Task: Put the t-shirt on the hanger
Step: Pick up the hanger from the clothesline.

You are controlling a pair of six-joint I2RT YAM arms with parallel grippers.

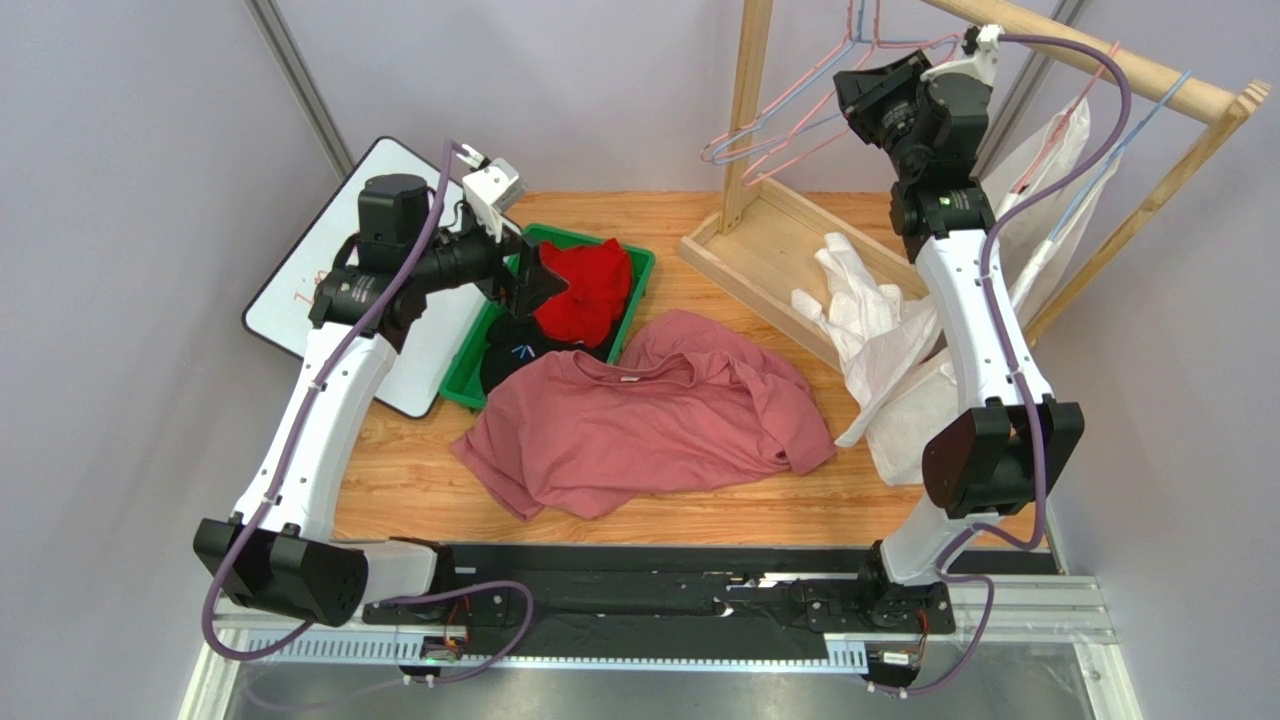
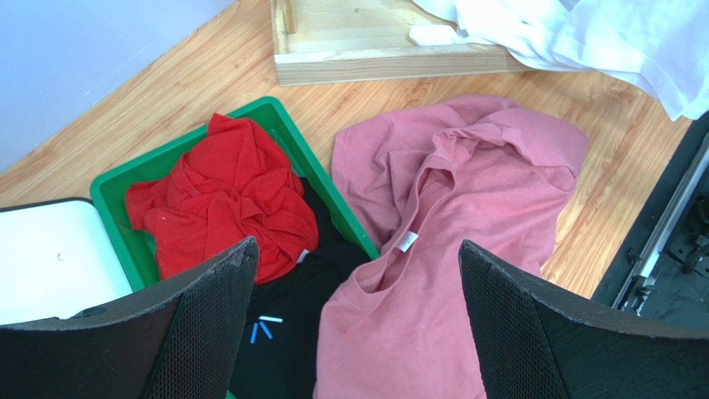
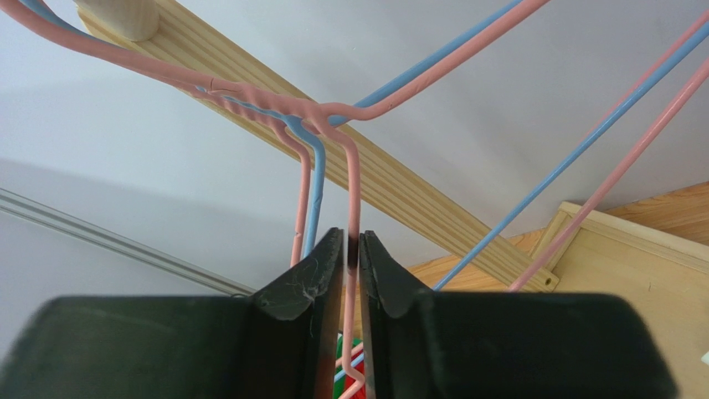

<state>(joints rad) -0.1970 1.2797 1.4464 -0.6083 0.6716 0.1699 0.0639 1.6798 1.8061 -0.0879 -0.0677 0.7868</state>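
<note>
The dusty-pink t-shirt (image 1: 646, 420) lies crumpled on the wooden table, its collar with a white label towards the tray; it also shows in the left wrist view (image 2: 466, 216). My left gripper (image 1: 526, 281) hangs open and empty above the green tray. The pink wire hanger (image 1: 766, 114) hangs on the wooden rack among other hangers. My right gripper (image 1: 851, 78) is raised at the rack, shut on the pink hanger's thin neck wire (image 3: 353, 191), just below its twisted joint.
A green tray (image 1: 642, 264) holds a red garment (image 1: 586, 285) and a black garment (image 1: 519, 354). A white board (image 1: 323, 255) lies at the left. White cloth (image 1: 887, 330) spills from the rack's wooden base (image 1: 751, 255). Pale-blue hangers (image 3: 312, 191) hang beside the pink one.
</note>
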